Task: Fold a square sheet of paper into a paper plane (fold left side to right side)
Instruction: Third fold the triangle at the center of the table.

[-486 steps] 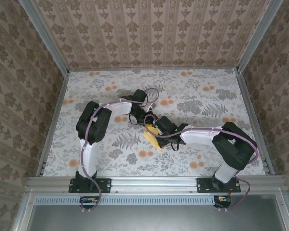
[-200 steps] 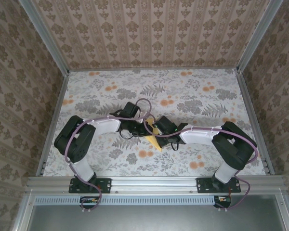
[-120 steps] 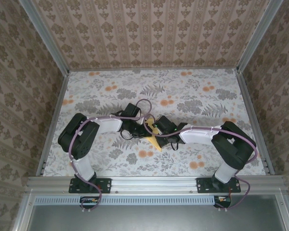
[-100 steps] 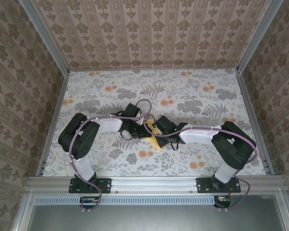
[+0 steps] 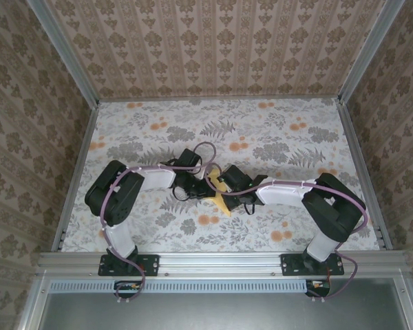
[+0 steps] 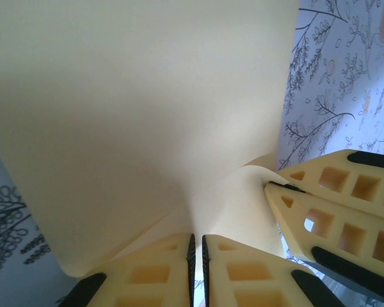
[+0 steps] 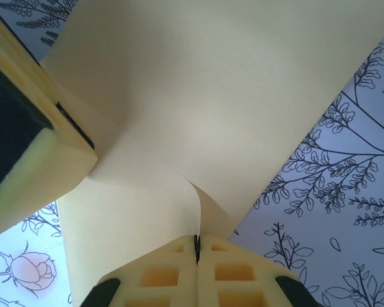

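Left wrist view shows your left hand (image 6: 196, 256) pinched almost shut on the thin yellow-orange sheet of paper (image 6: 147, 96) at the middle of the floral-print bench (image 5: 296, 137), your right hand (image 7: 196, 248) clamped on it too: mid-fold, I judge, so next lay left edge onto right.

Top view, single moment.
- Bench (image 5: 282, 130): covered in grey leaf print with orange flowers; enclosed by patterned walls (image 5: 220, 48) and a metal frame (image 5: 220, 260).
- Left arm (image 5: 113, 199): bolted at the near rail, elbow raised, forearm directed right toward mid-bench.
- Right arm (image 5: 334, 206): bolted likewise, forearm directed left.
- Left hand (image 5: 199, 185) and right hand (image 5: 225, 188): set close together at mid-bench, both at the paper; finger positions cannot be made out.
- Paper plane (image 5: 223, 202): yellow, pointed tip toward the near edge, upper part covered by the hands.
- Purple cable (image 5: 208, 146): looped above the left wrist.
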`<state>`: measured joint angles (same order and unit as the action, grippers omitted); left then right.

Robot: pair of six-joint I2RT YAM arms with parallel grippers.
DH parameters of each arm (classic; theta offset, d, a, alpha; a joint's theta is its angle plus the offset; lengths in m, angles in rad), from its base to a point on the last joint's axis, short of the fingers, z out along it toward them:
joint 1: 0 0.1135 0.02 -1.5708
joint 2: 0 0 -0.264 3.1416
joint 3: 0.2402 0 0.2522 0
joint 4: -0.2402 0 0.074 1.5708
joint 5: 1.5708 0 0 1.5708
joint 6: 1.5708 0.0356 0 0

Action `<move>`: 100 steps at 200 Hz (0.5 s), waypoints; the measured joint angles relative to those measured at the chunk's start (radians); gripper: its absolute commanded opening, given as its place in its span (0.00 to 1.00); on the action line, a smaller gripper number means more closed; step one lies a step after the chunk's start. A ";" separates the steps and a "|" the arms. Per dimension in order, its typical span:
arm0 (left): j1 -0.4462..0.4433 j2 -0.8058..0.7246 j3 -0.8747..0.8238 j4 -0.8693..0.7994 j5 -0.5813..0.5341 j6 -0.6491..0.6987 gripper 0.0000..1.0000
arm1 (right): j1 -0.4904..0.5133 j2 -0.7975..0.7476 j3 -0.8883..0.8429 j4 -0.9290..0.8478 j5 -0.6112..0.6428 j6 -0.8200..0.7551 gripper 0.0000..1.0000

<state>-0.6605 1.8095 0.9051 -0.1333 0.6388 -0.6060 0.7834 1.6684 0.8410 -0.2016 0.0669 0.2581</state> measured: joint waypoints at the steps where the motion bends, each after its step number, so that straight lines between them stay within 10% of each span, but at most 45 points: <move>1: 0.000 0.000 0.000 0.000 0.000 0.000 0.14 | 0.000 0.000 0.000 0.000 0.000 0.000 0.00; 100: 0.001 0.008 -0.013 0.018 -0.006 0.000 0.13 | -0.008 0.001 0.015 -0.020 -0.014 0.007 0.04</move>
<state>-0.6594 1.8175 0.8925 -0.1150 0.6327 -0.6060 0.7757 1.6691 0.8558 -0.2218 0.0532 0.2653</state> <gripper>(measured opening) 0.130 0.051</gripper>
